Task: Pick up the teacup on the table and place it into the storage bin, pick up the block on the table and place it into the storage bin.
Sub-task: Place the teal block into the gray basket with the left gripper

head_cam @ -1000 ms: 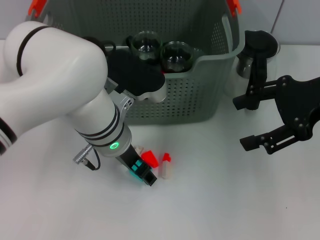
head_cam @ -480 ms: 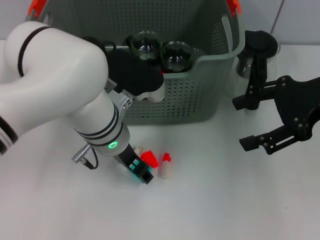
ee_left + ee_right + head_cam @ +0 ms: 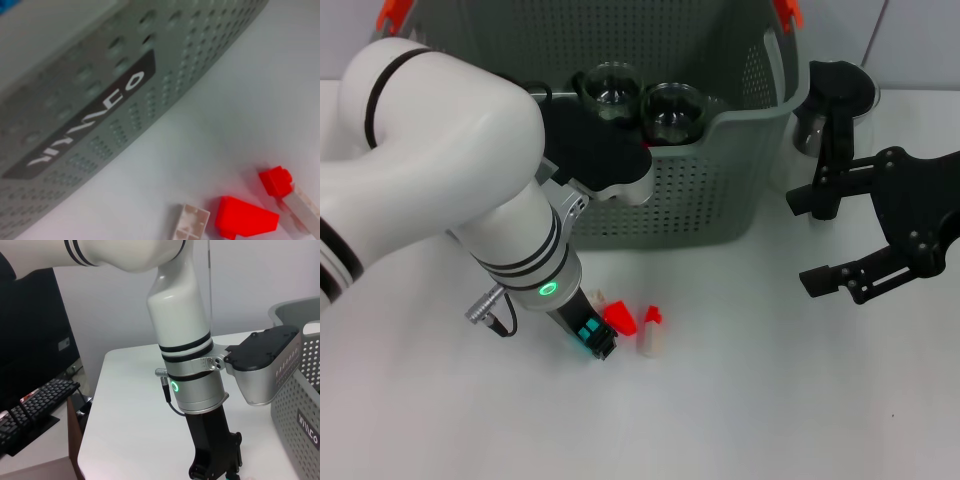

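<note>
The grey-green storage bin (image 3: 720, 190) stands at the back of the table, and two clear glass teacups (image 3: 672, 108) rest inside it. In front of it on the table lie a red wedge block (image 3: 620, 318), a white block with a red top (image 3: 651, 332) and a small white piece (image 3: 598, 298). My left gripper (image 3: 595, 338) points down just left of the red wedge. The left wrist view shows the bin's black label (image 3: 90, 120), the red wedge (image 3: 245, 220) and the red-topped block (image 3: 287, 192). To the right of the bin my right gripper (image 3: 812, 243) hovers open and empty.
A clear glass object (image 3: 805, 130) stands right of the bin, partly hidden behind my right arm. The right wrist view shows my left arm (image 3: 192, 370), the bin's wall (image 3: 295, 405), the table's far edge and a keyboard (image 3: 30, 407) beyond it.
My left gripper's tip has drawn back a little, up and to the left, closer to the red wedge's left side. The right arm has not moved.
</note>
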`<action>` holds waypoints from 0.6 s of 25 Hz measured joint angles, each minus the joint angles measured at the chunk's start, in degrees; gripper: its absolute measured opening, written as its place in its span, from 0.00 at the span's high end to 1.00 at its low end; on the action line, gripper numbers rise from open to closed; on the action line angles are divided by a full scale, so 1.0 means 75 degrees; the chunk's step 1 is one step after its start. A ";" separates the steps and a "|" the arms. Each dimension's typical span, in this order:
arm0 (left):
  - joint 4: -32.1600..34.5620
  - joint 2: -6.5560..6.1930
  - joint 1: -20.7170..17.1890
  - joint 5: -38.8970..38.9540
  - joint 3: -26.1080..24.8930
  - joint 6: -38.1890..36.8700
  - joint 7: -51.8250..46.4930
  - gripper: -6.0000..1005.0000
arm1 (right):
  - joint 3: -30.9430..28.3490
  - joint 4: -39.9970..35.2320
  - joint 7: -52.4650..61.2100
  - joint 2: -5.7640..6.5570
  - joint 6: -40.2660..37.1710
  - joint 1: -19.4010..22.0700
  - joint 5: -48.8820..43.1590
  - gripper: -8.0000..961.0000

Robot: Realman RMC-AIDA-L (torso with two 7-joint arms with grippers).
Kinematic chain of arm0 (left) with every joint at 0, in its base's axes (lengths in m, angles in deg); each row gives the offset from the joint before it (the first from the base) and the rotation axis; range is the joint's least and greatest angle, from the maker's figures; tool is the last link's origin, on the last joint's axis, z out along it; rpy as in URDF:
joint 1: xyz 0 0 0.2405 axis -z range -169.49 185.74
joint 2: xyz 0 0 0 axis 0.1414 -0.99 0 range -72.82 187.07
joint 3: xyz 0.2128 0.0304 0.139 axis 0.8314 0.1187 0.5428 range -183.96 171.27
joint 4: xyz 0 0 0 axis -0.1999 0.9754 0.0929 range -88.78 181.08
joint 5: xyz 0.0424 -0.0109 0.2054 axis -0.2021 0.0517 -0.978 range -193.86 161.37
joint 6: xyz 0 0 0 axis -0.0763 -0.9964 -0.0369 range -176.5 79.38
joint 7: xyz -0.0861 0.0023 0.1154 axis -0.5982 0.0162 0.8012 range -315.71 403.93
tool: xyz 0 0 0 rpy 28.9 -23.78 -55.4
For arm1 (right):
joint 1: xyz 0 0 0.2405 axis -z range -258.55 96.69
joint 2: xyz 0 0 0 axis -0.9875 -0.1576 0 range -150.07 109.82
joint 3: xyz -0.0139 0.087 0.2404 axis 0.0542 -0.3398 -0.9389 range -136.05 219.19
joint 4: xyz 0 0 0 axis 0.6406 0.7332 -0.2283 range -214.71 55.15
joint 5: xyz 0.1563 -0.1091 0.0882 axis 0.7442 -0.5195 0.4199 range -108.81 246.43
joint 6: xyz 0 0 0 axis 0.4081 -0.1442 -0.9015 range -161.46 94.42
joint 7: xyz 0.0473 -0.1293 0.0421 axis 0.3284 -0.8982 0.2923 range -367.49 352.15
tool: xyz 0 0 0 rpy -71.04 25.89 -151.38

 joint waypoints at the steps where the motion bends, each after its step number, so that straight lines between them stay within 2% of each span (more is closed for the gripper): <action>1: 0.0001 -0.0003 0.0004 0.0001 -0.0003 -0.0006 0.0000 0.50 | -0.0001 0.0000 0.0000 0.0000 -0.0001 0.0003 0.0000 0.02; 7: 0.0052 -0.0015 0.0014 -0.0022 -0.0028 -0.0125 0.0005 0.59 | -0.0057 0.0000 -0.0008 0.0001 -0.0014 0.0010 0.0000 0.02; 15: 0.0419 -0.0032 -0.0049 -0.0049 -0.0135 -0.0551 0.0069 0.57 | -0.0085 0.0000 -0.0084 0.0013 -0.0033 0.0023 -0.0001 0.02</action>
